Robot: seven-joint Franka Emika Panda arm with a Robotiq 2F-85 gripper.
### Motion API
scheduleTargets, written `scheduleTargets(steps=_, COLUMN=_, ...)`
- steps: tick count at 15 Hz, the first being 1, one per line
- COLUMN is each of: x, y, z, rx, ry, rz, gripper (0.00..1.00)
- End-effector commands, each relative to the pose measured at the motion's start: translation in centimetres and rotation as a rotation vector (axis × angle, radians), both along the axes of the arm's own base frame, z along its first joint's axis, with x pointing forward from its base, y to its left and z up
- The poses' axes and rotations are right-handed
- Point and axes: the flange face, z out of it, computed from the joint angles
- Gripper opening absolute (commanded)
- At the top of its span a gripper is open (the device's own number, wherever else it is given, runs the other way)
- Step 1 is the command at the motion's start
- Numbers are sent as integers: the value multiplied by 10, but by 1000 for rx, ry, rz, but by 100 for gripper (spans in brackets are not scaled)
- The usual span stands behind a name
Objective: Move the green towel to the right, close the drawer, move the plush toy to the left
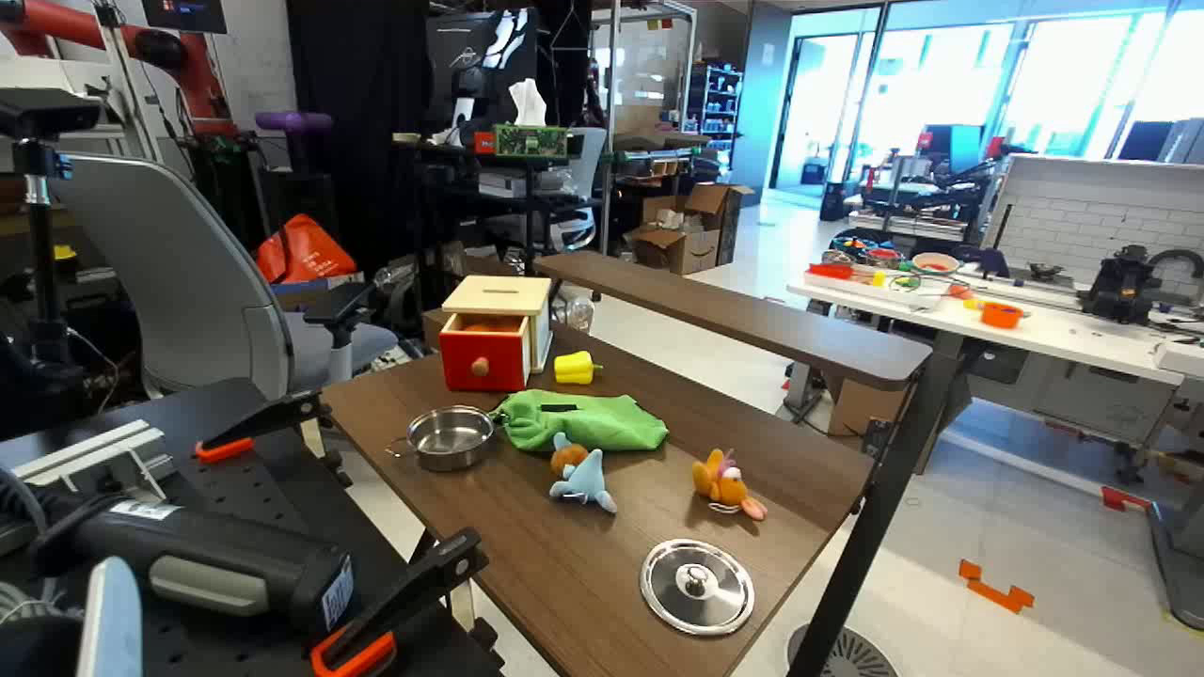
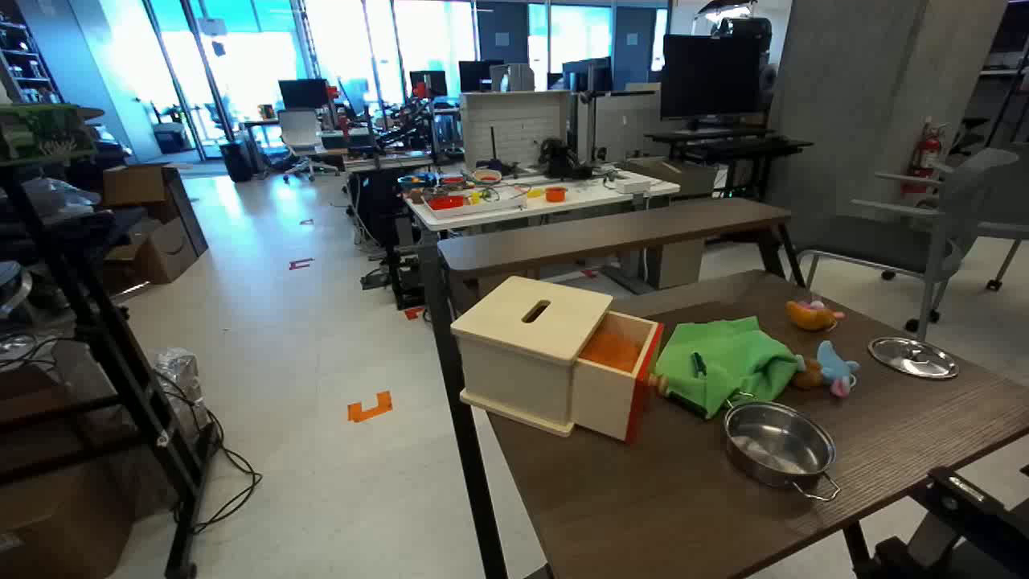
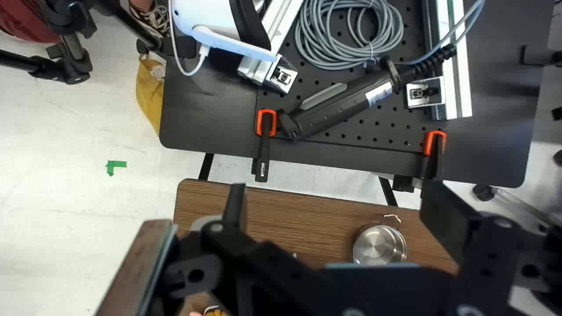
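At the front of the pulled-out drawer lies the towel; blue toy and orange toy lie farther from the drawer. Tool: spread wide, holding nothing. Probable step: towel transfer, the first; next, reach and grip it.

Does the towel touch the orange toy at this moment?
Apart: in an exterior view, bare table shows between the towel and the orange toy.

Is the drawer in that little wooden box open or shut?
Open: in both exterior views the red-fronted drawer juts out from the wooden box, and its orange inside shows from above.
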Motion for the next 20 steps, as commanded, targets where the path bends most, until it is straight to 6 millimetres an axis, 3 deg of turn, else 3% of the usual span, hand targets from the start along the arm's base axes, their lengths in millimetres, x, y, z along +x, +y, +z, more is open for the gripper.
scheduleTargets(steps=1, x=0, y=0, z=1, rx=0, ry=0, rz=0, gripper=100)
scheduleTargets(steps=7, x=0, y=0, z=1, rx=0, ry=-1, rz=0, gripper=100)
scheduleTargets(steps=9, x=12, y=2, z=3, rx=22, ry=-58, rz=-12, gripper=100)
scheduleTargets(steps=13, x=56, y=17, z=-2, rx=58, ry=-205, rz=-64, gripper=100)
scheduleTargets(steps=15, x=81, y=26, z=-15, rx=57, ry=-236, rz=-58, gripper=100)
scheduleTargets(steps=18, x=122, y=40, z=-48, rx=51, ry=-267, rz=-83, gripper=100)
scheduleTargets(steps=20, x=150, y=50, z=-82, rx=34, ry=-281, rz=-100, gripper=100)
